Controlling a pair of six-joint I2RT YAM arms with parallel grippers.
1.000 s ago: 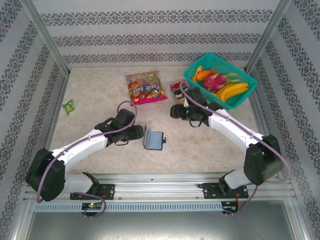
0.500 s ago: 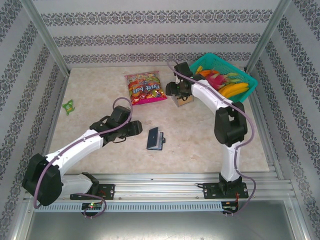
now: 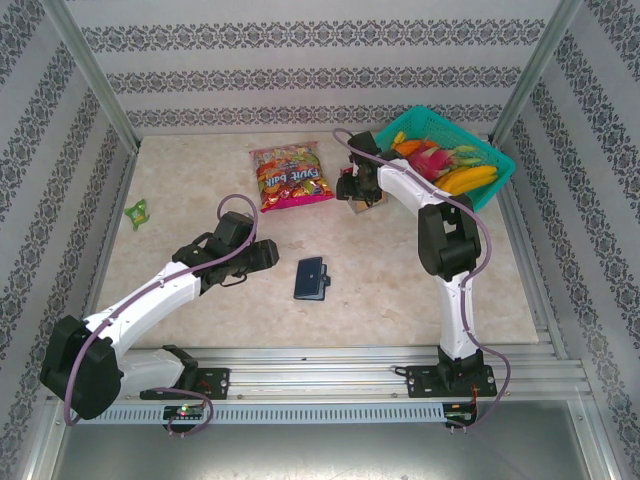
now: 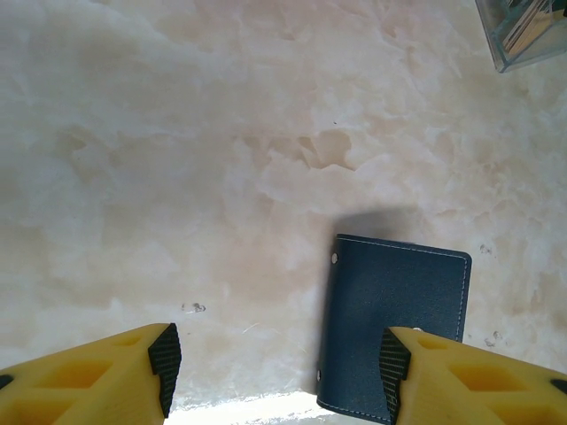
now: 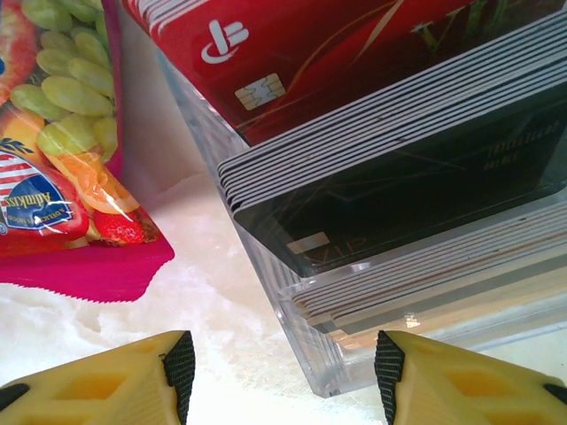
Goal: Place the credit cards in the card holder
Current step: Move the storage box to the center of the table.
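Note:
The card holder [image 3: 312,278] lies shut and flat on the table, a dark navy wallet [image 4: 394,323]. My left gripper [image 3: 266,254] stands open just left of it; in the left wrist view the left gripper [image 4: 279,372] has its right finger over the wallet's near edge. The credit cards stand stacked in a small clear box [image 3: 365,195]: red cards [image 5: 292,53], black cards [image 5: 407,186] and pale ones [image 5: 461,274]. Directly above that box's corner, my right gripper [image 5: 283,372] is open and holds nothing; it sits at the box's left side [image 3: 350,188].
A pink snack bag [image 3: 291,175] lies just left of the card box, its edge [image 5: 62,133] close to my right gripper. A teal basket [image 3: 497,172] of toy fruit stands at the back right. A small green item [image 3: 137,212] lies far left.
My right arm swung from mid-table back to the card box and lowered over it. My left gripper drew back to the left, and the card holder now lies flat.

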